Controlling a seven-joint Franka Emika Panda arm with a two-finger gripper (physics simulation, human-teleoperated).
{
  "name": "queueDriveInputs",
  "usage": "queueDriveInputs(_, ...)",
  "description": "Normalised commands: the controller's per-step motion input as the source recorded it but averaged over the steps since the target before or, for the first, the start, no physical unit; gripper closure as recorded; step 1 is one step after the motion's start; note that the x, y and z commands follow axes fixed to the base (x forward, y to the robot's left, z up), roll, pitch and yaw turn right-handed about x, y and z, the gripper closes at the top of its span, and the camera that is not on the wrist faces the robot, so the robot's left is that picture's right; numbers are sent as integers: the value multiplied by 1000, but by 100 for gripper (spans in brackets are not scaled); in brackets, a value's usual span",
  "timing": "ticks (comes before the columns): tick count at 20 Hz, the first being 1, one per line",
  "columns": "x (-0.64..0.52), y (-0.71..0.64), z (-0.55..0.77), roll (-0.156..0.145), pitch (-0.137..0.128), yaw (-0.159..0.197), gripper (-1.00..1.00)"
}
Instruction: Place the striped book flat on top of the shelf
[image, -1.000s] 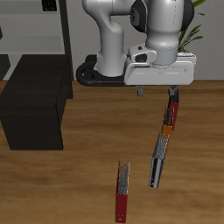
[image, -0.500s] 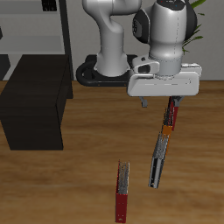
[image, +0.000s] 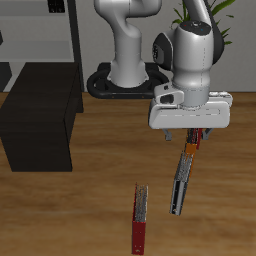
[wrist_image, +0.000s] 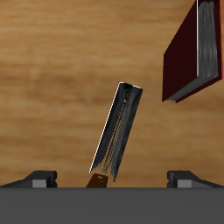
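Observation:
The striped book (image: 180, 186) stands on edge on the wooden table and looks dark grey. In the wrist view it (wrist_image: 116, 131) is a thin dark slab seen from above. My gripper (image: 188, 134) hangs just above the book's far end, open and empty. Its two fingertips (wrist_image: 39, 178) are spread wide, and the gripper (wrist_image: 112, 179) holds nothing. The shelf (image: 40, 110), a low black cabinet with a flat top, stands apart at the table's side, a good way from the gripper. It does not show in the wrist view.
An orange book (image: 189, 150) stands right behind the striped one, under the gripper, and a bit of it (wrist_image: 96, 181) shows in the wrist view. A red book (image: 140, 218) stands nearer the front edge, also in the wrist view (wrist_image: 192, 52). A tall grey rack (image: 50, 30) rises behind the shelf.
My gripper has come down and a little forward, from above the books' far end to just over the orange and striped books. The books have not moved.

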Motion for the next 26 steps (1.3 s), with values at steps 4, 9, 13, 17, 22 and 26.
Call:
queueDriveInputs(4, 262, 3, -503, -21, 37, -14, -100)
queueDriveInputs(9, 171, -35, -310, -17, 18, -18, -100)
queueDriveInputs(13, 119, 18, -214, -9, 19, -12, -100)
queueDriveInputs(17, 115, 37, -302, 1, 39, -22, -100)
queueDriveInputs(22, 71, -18, -290, 9, 39, -11, -100)
queueDriveInputs(26, 6, -32, -39, 2, 4, 1, 100)
